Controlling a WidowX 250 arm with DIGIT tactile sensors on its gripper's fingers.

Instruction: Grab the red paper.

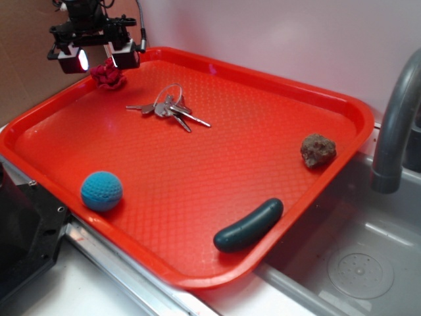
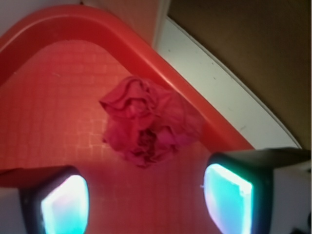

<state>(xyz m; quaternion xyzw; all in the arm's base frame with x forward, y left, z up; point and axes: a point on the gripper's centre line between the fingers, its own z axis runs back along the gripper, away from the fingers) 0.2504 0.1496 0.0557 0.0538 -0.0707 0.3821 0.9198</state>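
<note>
The hand [image 1: 99,59] (spread wide) hovers over the red paper [image 1: 108,75] in the tray's [image 1: 263,151] corner.

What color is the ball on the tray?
The ball is blue, seen best in the exterior view.

Claw spread wide at the far left corner, held up in the air.

From the exterior view I see my claw [image 1: 99,59] hanging off the black wrist at the top left, its two fingers apart with a clear gap between them. Nothing is gripped. The finger pads [image 1: 74,60] are pale and lit, pointing downward. On the wrist view both pads glow bluish-white at the bottom edge, one at each side, well apart; the right one [image 2: 228,199] sits slightly higher in the frame than the left.
</note>
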